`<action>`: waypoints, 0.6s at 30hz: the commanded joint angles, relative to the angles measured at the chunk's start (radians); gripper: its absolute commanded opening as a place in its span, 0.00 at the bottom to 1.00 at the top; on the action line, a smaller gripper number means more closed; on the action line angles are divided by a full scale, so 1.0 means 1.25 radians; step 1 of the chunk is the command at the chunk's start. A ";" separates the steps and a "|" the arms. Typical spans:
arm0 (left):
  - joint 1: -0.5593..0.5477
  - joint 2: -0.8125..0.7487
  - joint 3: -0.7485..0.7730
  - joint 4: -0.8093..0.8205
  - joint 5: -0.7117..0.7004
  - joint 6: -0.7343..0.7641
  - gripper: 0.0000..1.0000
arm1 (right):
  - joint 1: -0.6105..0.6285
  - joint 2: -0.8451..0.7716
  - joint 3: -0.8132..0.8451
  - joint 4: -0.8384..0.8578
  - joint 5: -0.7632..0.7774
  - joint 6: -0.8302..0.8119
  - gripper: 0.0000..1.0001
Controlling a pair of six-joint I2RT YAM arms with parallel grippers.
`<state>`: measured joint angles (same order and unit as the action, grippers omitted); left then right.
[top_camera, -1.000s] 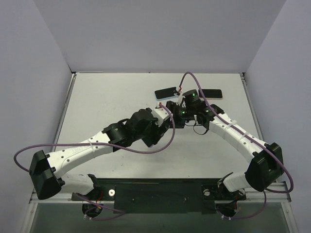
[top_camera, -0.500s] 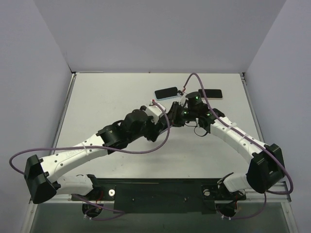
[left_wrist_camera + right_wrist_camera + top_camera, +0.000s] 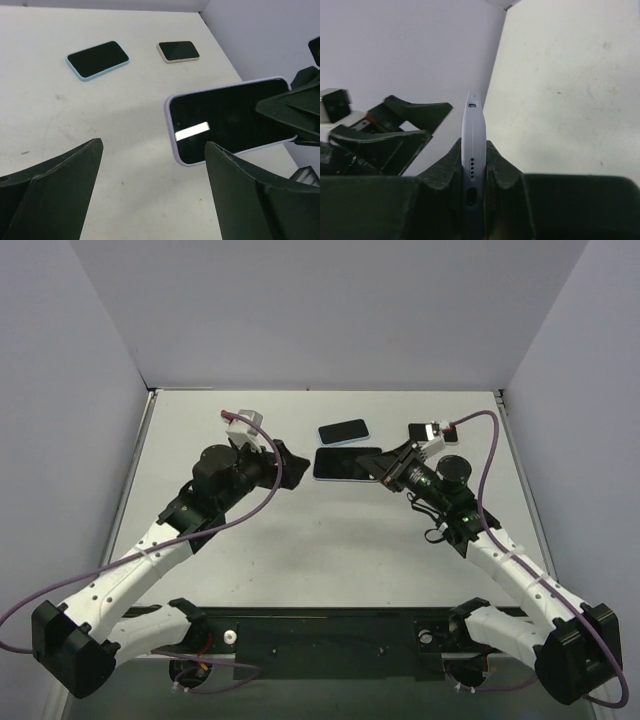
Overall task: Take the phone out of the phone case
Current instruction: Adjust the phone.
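A phone in a lavender case (image 3: 345,464) hangs above the table, screen up. My right gripper (image 3: 385,468) is shut on its right end. In the right wrist view the phone (image 3: 473,117) stands edge-on, clamped between the two fingers of the right gripper (image 3: 472,150). In the left wrist view the phone (image 3: 225,120) lies ahead to the right, with the right gripper's fingers (image 3: 290,112) on its far end. My left gripper (image 3: 290,454) is open and empty, a short way left of the phone; in its own view the left gripper (image 3: 155,195) has wide-apart jaws.
A phone in a light blue case (image 3: 344,431) lies on the table behind the held one; it also shows in the left wrist view (image 3: 97,59). A smaller beige-cased phone (image 3: 178,51) lies at the back right, partly hidden in the top view (image 3: 447,433). Walls enclose the table.
Both grippers were bunched together at the phone. The left arm has swung back to the left, open and empty. The right arm has pulled right, carrying the cased phone.
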<state>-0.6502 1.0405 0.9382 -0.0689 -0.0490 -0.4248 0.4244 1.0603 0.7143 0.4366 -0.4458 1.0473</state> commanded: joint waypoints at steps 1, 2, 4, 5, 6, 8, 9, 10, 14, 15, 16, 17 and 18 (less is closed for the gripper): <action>0.092 0.011 -0.062 0.211 0.214 -0.227 0.94 | 0.019 -0.066 -0.069 0.339 0.120 0.082 0.00; 0.111 0.013 -0.088 0.329 0.243 -0.304 0.94 | 0.029 -0.069 -0.087 0.383 0.143 0.087 0.00; 0.115 0.027 -0.154 0.517 0.296 -0.409 0.94 | 0.051 -0.062 -0.090 0.422 0.174 0.094 0.00; 0.115 0.035 -0.199 0.588 0.313 -0.443 0.94 | 0.058 -0.057 -0.086 0.426 0.176 0.094 0.00; 0.114 0.041 -0.218 0.710 0.315 -0.504 0.94 | 0.070 -0.043 -0.070 0.426 0.175 0.094 0.00; 0.115 0.056 -0.254 0.789 0.329 -0.558 0.94 | 0.089 -0.025 -0.055 0.440 0.173 0.091 0.00; 0.115 0.067 -0.248 0.788 0.346 -0.565 0.94 | 0.094 -0.020 -0.051 0.443 0.175 0.095 0.00; 0.114 0.071 -0.233 0.769 0.351 -0.573 0.94 | 0.101 -0.009 -0.045 0.453 0.175 0.096 0.00; 0.112 0.095 -0.250 0.845 0.375 -0.639 0.89 | 0.123 0.019 -0.041 0.488 0.168 0.105 0.00; 0.112 0.100 -0.258 0.864 0.363 -0.665 0.88 | 0.127 0.022 -0.051 0.511 0.170 0.109 0.00; 0.112 0.104 -0.269 0.891 0.355 -0.675 0.86 | 0.134 0.023 -0.061 0.522 0.174 0.113 0.00; 0.109 0.108 -0.271 0.901 0.340 -0.693 0.83 | 0.135 0.023 -0.079 0.537 0.185 0.120 0.00; 0.104 0.116 -0.270 0.915 0.329 -0.700 0.81 | 0.141 0.022 -0.088 0.562 0.191 0.123 0.00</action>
<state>-0.5068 1.1667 0.6079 0.8513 0.3630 -1.1790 0.5804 1.1038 0.5983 0.8871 -0.2493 1.1755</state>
